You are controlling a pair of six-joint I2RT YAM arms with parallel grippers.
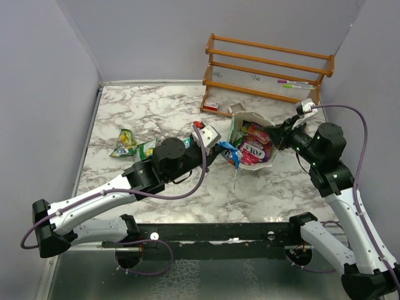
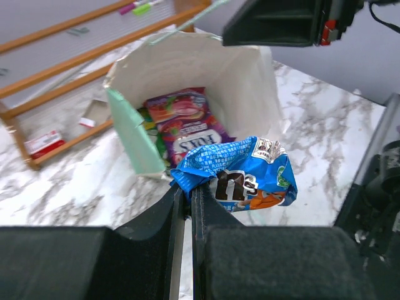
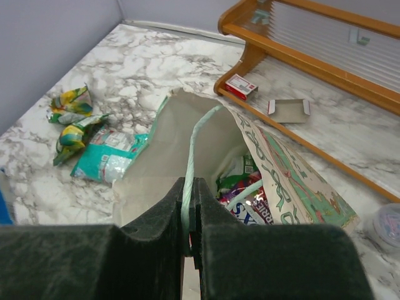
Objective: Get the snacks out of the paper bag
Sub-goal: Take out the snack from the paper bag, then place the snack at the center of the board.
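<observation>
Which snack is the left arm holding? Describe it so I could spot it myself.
On the marble table, find the open paper bag in the middle. Just outside its mouth, the left gripper pinches a crinkly blue packet. It is the only blue one; the packets in the bag are mostly pink and purple.

Cream paper bag [image 2: 206, 65] gapes, pink packets [image 2: 187, 122] inside; blue packet [image 2: 240, 172] just outside

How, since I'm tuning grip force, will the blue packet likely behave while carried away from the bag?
Probably floppy: the blue packet hangs crumpled beside the paper bag from one pinched corner in the left tool. Likely light, as that thin edge grip holds it. Its glossy film looks slippery, so it may slide out if the jaws ease.
</observation>
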